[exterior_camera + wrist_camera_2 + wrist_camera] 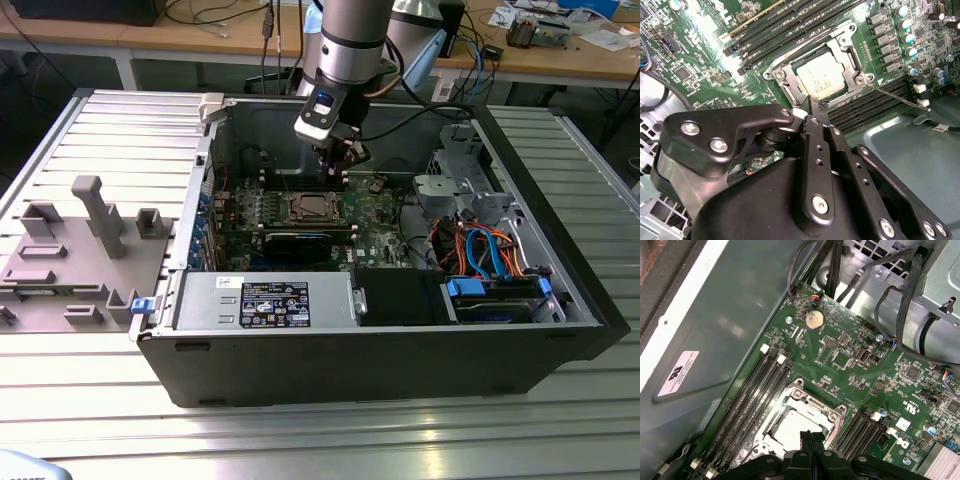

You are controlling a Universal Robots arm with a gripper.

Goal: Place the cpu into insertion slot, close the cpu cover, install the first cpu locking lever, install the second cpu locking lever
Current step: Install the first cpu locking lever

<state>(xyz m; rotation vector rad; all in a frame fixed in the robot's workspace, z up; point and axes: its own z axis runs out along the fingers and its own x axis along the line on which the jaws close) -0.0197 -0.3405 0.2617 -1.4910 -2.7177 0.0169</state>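
Exterior view's left: grey plastic fixture block (92, 235) on the ribbed aluminium desk (80, 400). Centre: open black PC case (400, 370). Gripper (342, 152) is above the green board, jaws pinched shut and empty, tips at the edge of the silvery cpu cover (789, 82). The cover lies flat around the matte-grey cpu (822, 75), which is seated in the insertion slot (291, 208).

The overhead room light is bright and even. The ribbed metal table (330, 440) in front of the computer case (400, 360) throws back pale streaks of glare. Inside the case the board sits in dimmer shade. In both wrist views the cpu (821, 75) (787, 426) inside the case gleams pale, and the case wall (735, 325) carries a soft sheen.
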